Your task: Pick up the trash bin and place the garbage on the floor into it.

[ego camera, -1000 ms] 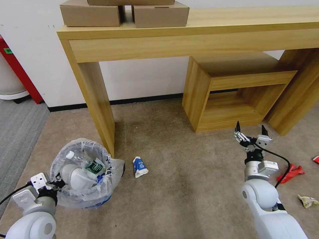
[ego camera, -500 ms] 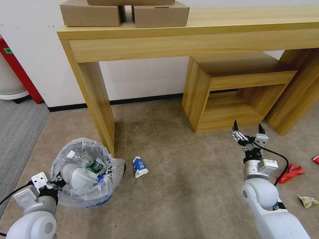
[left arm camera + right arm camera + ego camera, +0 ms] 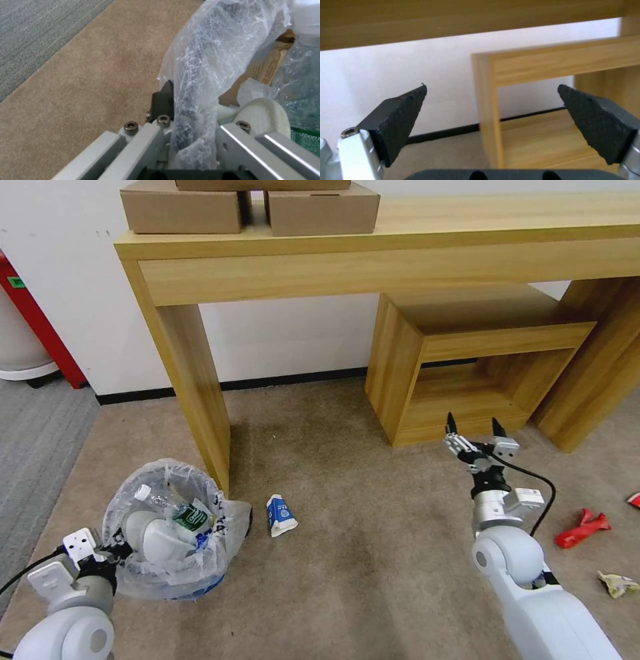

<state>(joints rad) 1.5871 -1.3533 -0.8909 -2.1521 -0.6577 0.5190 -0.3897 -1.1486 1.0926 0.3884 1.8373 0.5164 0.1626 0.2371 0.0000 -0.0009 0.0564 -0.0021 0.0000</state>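
Crinkled translucent plastic lines the trash bin (image 3: 175,533), which stands on the beige carpet (image 3: 360,553) beside the wooden desk's leg (image 3: 200,400). The left gripper (image 3: 110,549) is clenched on the bin's bagged rim. The right gripper (image 3: 475,435) hovers spread apart and empty before the low wooden shelf (image 3: 460,373). A blue-white carton (image 3: 280,515) lies just beside the bin; red wrappers (image 3: 581,530) lie well apart.

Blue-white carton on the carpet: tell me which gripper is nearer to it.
Left. The left gripper is clamped on the bin's bagged rim, and the carton lies just beside that bin. The right gripper hangs open, farther off, by the low shelf.
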